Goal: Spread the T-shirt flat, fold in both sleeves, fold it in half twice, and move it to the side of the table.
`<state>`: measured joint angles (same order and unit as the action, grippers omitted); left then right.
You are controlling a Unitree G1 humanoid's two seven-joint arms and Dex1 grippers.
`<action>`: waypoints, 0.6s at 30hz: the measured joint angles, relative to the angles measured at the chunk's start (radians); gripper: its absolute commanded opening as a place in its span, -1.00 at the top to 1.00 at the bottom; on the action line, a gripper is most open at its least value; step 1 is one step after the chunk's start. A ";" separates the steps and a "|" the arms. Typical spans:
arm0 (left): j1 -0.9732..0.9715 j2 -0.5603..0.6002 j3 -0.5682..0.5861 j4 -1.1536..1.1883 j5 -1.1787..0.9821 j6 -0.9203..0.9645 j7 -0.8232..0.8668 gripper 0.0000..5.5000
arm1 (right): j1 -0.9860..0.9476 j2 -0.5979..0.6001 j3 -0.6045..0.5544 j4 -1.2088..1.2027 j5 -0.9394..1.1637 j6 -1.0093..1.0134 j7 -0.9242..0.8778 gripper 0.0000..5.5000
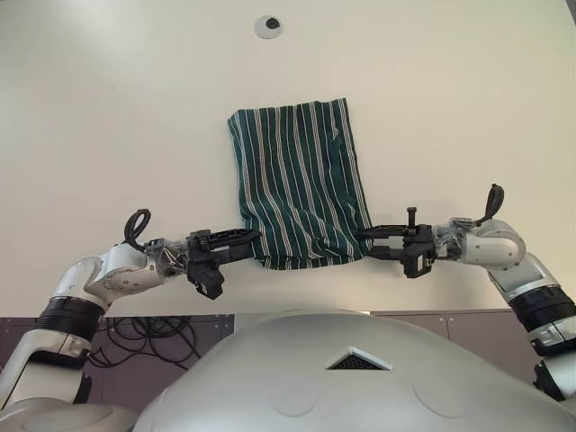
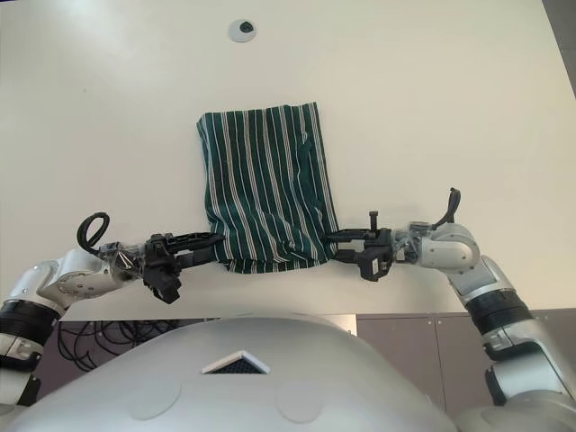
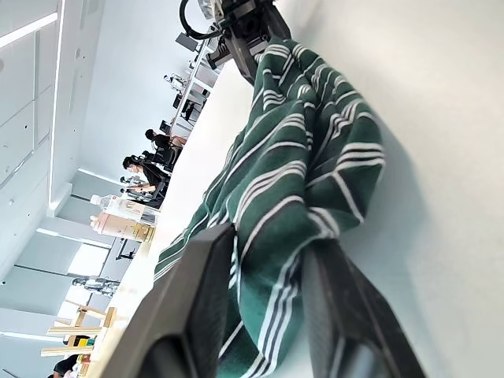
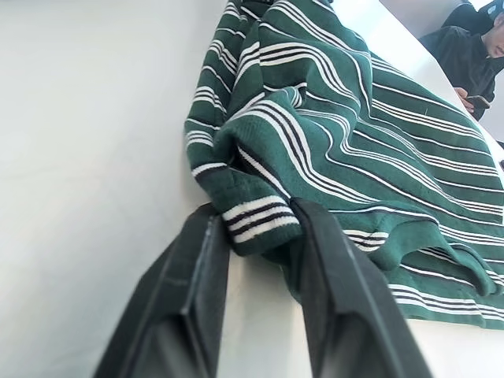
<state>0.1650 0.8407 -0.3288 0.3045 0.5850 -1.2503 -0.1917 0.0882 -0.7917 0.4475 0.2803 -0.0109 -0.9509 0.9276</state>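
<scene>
Pale cream tabletop (image 1: 108, 108) runs across your whole working area, with a small round grey disc (image 1: 267, 26) set into it near the far edge, well apart from the cloth. On your left, the left gripper (image 1: 252, 238) lies low over the surface with its two black fingers (image 3: 206, 291) closed down on the near-left corner of the dark green T-shirt with white stripes (image 1: 301, 180); the wrist view shows a thick bunch of fabric pinched between them. The T-shirt lies in the middle of the tabletop as a narrow upright rectangle, stripes running away from you, its sleeves apparently already tucked in and its near hem a little rumpled. On your right, the right gripper (image 1: 367, 241) mirrors the other one, narrowed onto the near-right corner, with the ribbed striped edge caught between its fingers (image 4: 197, 283). You look set to pull the T-shirt a little toward you. Draw both corners together and at the same height, so the hem stays level and lightly taut between your hands. Drag it a little toward the near edge, keeping it flat, or the lower layers may slide. Lay the hem flat before you let go, and watch that the bunched left corner does not pull a tucked sleeve out.
</scene>
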 measured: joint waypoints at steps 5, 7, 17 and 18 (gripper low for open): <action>-0.014 0.012 -0.021 0.003 -0.024 0.000 0.001 0.74 | -0.036 0.042 0.041 0.037 -0.029 -0.020 -0.026 1.00; -0.021 0.016 -0.031 0.010 -0.037 0.000 0.001 0.77 | -0.040 0.042 0.047 0.041 -0.029 -0.022 -0.028 1.00; 0.101 0.190 -0.309 -0.191 -0.804 0.389 -0.534 1.00 | 0.099 -0.087 0.094 -0.197 0.388 0.373 0.234 1.00; 0.138 0.250 -0.336 -0.272 -0.939 0.493 -0.646 1.00 | 0.127 -0.130 0.080 -0.269 0.485 0.466 0.287 1.00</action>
<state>0.3029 1.0912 -0.6646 0.0324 -0.3536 -0.7570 -0.8380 0.2149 -0.9221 0.5280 0.0118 0.4744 -0.4852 1.2143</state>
